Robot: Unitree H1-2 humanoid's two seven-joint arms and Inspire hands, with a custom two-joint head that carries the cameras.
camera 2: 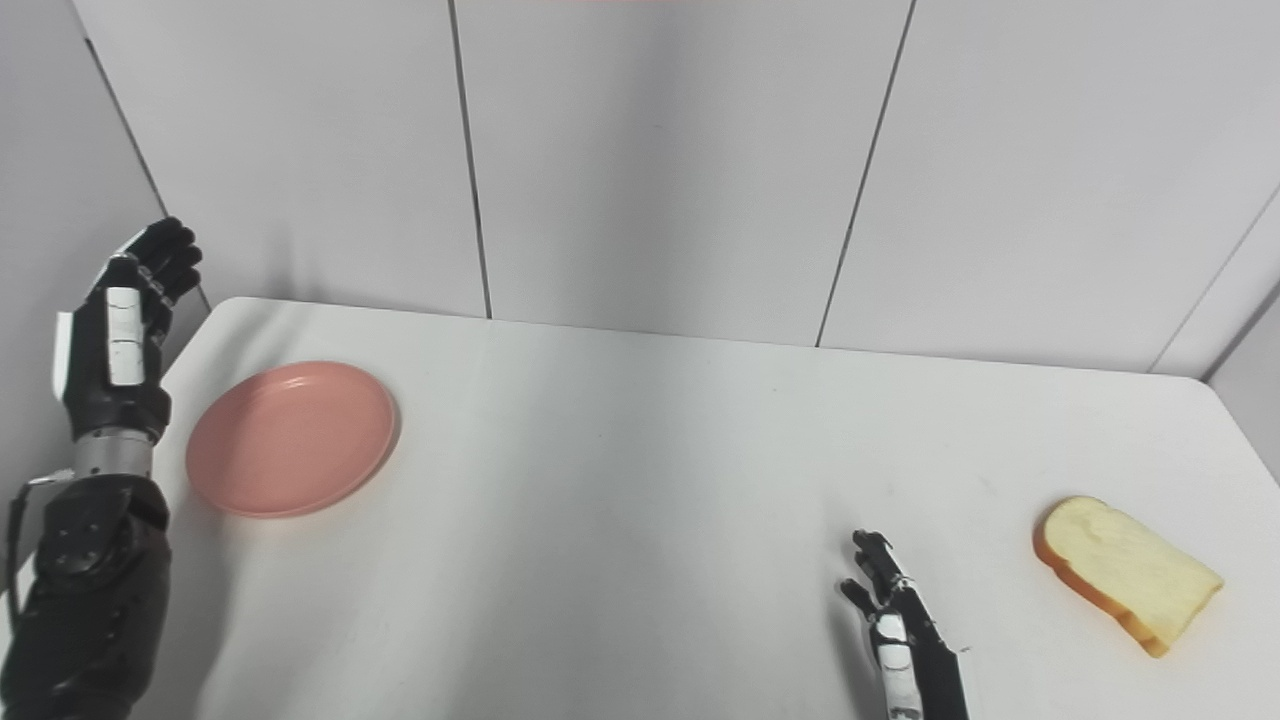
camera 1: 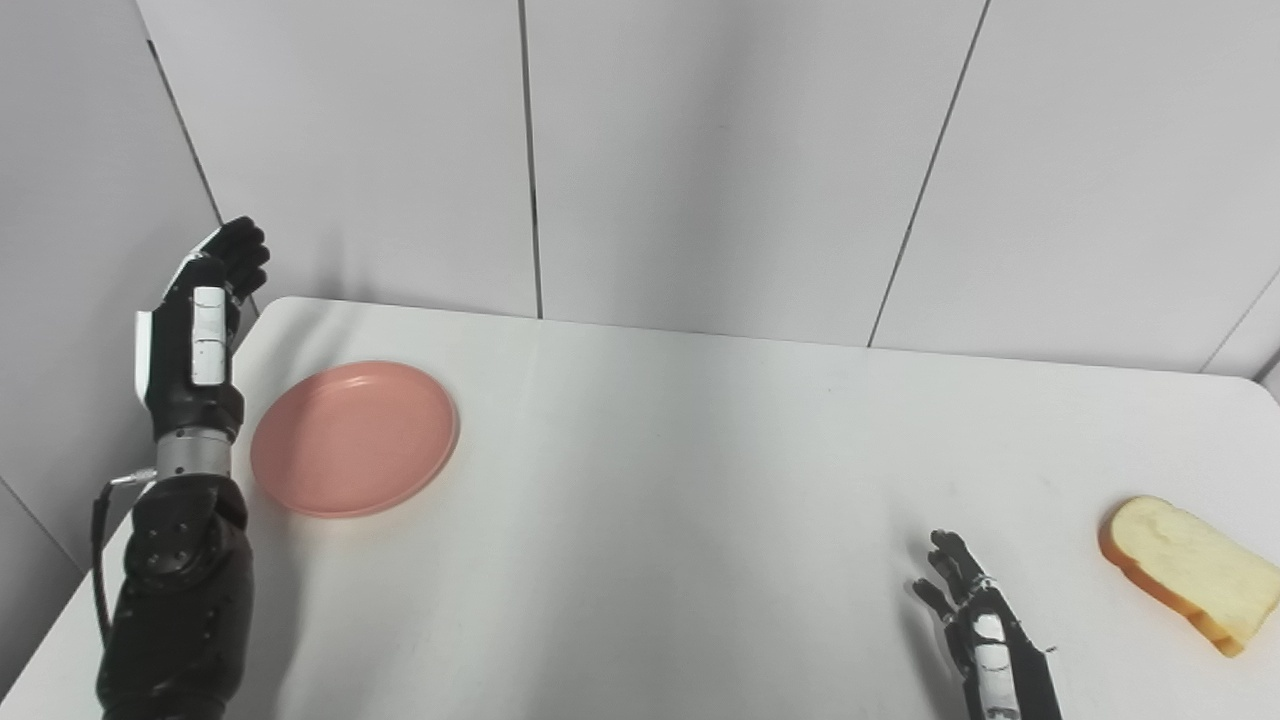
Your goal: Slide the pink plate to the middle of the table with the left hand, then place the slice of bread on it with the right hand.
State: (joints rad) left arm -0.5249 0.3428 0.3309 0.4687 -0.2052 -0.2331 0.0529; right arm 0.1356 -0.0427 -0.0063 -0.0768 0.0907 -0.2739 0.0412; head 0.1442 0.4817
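Pink plate at the table's left end, not yet slid, with the left hand raised just beside it.

The pink plate (camera 1: 354,439) lies flat on the white table (camera 1: 680,480) near its far left corner, well off the middle; the slide has to carry it rightward. The left hand (camera 1: 205,320) stands upright just to the plate's left, apart from its rim, fingers extended and only loosely curled at the tips, holding nothing. It is by far the nearer hand. The slice of bread (camera 1: 1190,571) lies flat near the right edge, its long axis running diagonally from far-left to near-right. The right hand (camera 1: 975,625) hovers low at the near edge, to the bread's left, fingers spread, holding nothing.
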